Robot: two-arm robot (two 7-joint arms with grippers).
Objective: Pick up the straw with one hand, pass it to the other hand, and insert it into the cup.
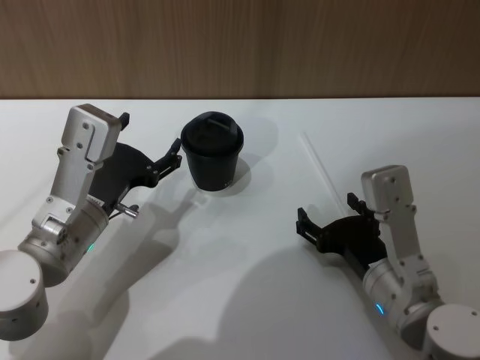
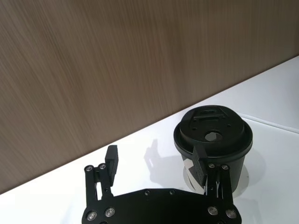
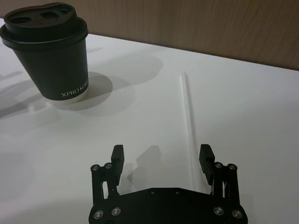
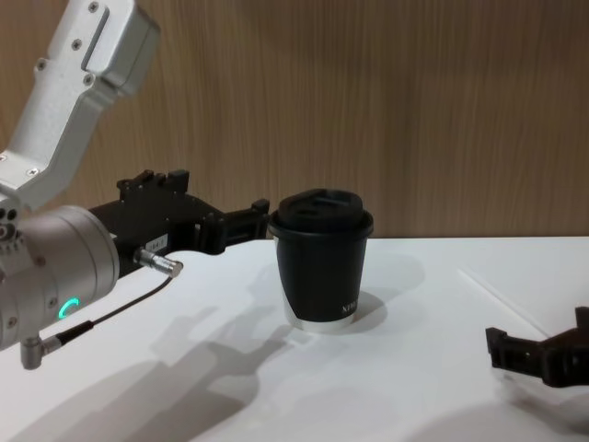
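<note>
The straw (image 1: pixel 320 166) lies flat on the white table (image 1: pixel 247 300), well to the right of the cup (image 1: pixel 212 154), with its far end pointing toward the wooden wall (image 1: pixel 240 45). It is thin and pale against the table, so the step in hand, the first pick-up, likely calls for care. The right end effector (image 3: pixel 161 156) should come straight down with the straw centred between its 2 fingers. In the right wrist view the straw instead runs close by 1 finger (image 3: pixel 206 157). Pinching the near third would probably leave a long free length for the handover. The pads need to reach almost to the table, since a straw lying this low could roll or slip out of a pinch made too high. A light squeeze seems wise, as the tube would likely flatten easily.

The right end effector is spread wide and holds nothing. It hovers low over the near end of the straw. Its arm reaches in from the lower right, with the wrist folded over so that the fingers point ahead and to the left.

The left end effector (image 2: pixel 156 161) is likewise spread and empty, held above the table just beside the cup's lid. In its wrist view 1 finger stands in front of the cup's rim; whether it touches I cannot tell. Its arm rises from the lower left, wrist high, fingers aimed at the cup. The lid's round opening (image 2: pixel 212 136) faces up, uncovered.
</note>
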